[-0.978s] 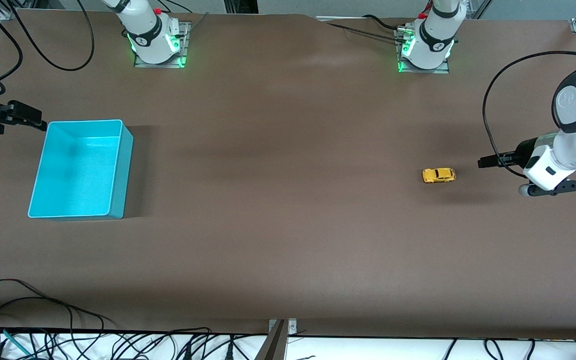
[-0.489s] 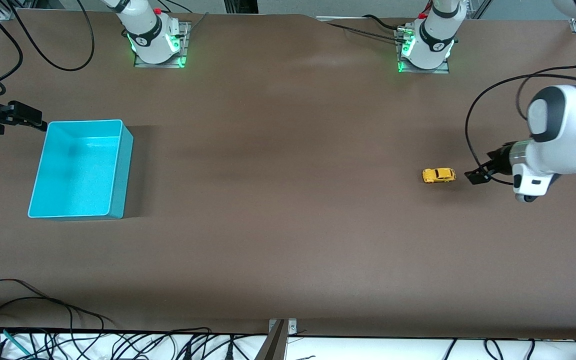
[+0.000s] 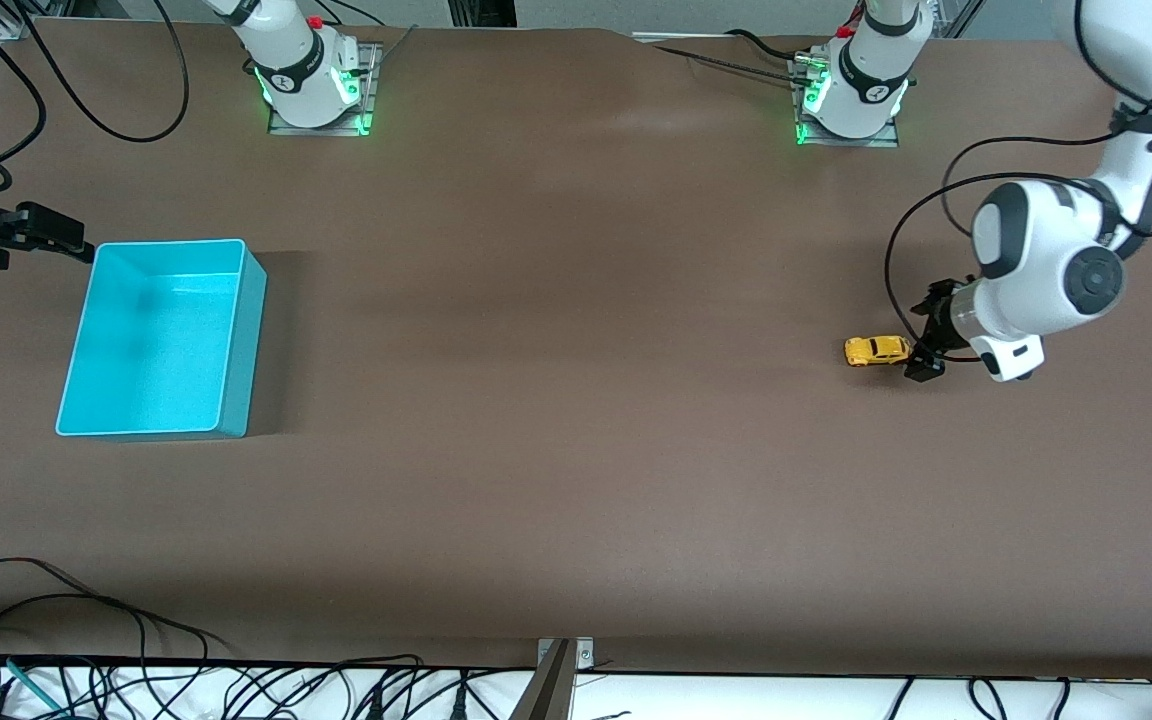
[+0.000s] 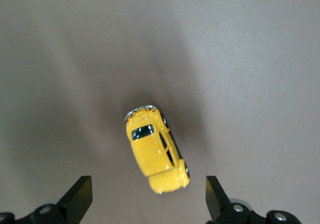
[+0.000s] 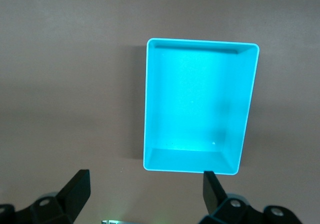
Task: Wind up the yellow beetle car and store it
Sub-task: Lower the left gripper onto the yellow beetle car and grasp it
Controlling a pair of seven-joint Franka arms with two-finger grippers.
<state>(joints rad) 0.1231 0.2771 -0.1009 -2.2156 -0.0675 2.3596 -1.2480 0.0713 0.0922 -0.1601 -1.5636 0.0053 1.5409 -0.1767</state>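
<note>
The yellow beetle car [image 3: 877, 351] stands on its wheels on the brown table toward the left arm's end. My left gripper [image 3: 927, 337] is open and empty, low over the table right beside the car's end. In the left wrist view the car [image 4: 154, 150] lies just ahead of the open left gripper [image 4: 148, 194], its near end level with the fingertips [image 4: 80, 196]. The turquoise bin [image 3: 249, 340] stands empty toward the right arm's end. My right gripper [image 3: 44, 232] waits open and empty, in the air beside the bin [image 5: 146, 109].
The two arm bases [image 3: 311, 80] [image 3: 851, 95] with green lights stand along the table's back edge. A black cable [image 3: 941, 215] loops off the left arm. Loose cables [image 3: 86, 640] lie at the table's near edge.
The left arm has swung in toward the car and its gripper has turned, from well clear of the car to right beside its end. The car, bin and right arm have not moved.
</note>
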